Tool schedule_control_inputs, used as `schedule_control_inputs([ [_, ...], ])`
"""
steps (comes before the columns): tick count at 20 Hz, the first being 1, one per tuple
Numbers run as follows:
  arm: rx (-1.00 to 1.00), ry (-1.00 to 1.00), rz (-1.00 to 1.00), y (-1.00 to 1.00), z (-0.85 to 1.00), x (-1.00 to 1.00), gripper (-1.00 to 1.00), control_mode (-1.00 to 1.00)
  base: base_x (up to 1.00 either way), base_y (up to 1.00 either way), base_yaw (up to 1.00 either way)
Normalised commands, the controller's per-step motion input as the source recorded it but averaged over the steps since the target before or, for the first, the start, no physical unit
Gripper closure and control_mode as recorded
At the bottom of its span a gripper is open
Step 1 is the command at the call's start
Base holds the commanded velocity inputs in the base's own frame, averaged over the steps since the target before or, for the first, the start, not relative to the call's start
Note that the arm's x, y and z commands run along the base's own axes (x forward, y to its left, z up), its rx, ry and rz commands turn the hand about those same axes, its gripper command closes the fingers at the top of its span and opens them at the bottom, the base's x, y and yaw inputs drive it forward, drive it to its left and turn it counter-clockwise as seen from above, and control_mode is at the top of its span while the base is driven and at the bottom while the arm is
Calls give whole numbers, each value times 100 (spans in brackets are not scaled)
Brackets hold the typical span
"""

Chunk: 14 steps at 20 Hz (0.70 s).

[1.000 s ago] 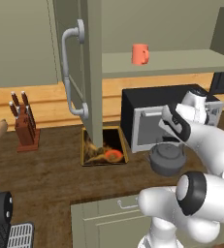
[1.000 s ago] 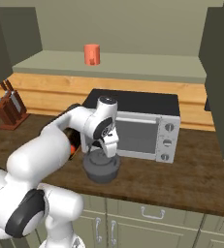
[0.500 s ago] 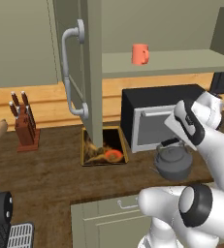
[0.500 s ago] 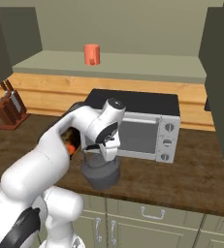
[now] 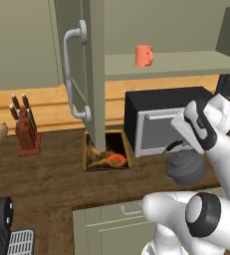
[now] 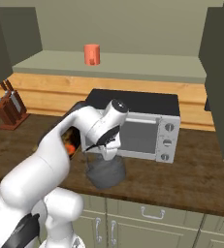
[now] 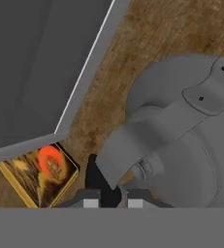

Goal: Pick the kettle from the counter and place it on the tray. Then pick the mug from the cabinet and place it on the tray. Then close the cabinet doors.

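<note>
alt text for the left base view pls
White robot arm's gripper is closed on the black handle of a squat dark-grey kettle on the dark wood counter, before a black microwave. Left: gold-rimmed dark tray; above, an orange mug on the cabinet shelf.

tray (image 5: 106,153) (door-hidden) partly occluded

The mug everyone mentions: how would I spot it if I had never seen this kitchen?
Look above the wooden counter to the open green cabinet, whose flat shelf runs over the black microwave. The mug stands alone on that shelf, towards its left end. It is small, orange-red and cylindrical, unlike the bigger dark-grey kettle down on the counter.
</note>
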Motion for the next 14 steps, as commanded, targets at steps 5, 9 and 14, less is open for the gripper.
schedule_control_inputs([
  [5,16,-23,0,13,42,-6,100,-100,0,0,0],
  [9,15,-27,0,25,42,-7,100,-100,0,0,0],
  [14,13,-16,0,46,33,-3,100,-100,0,0,0],
])
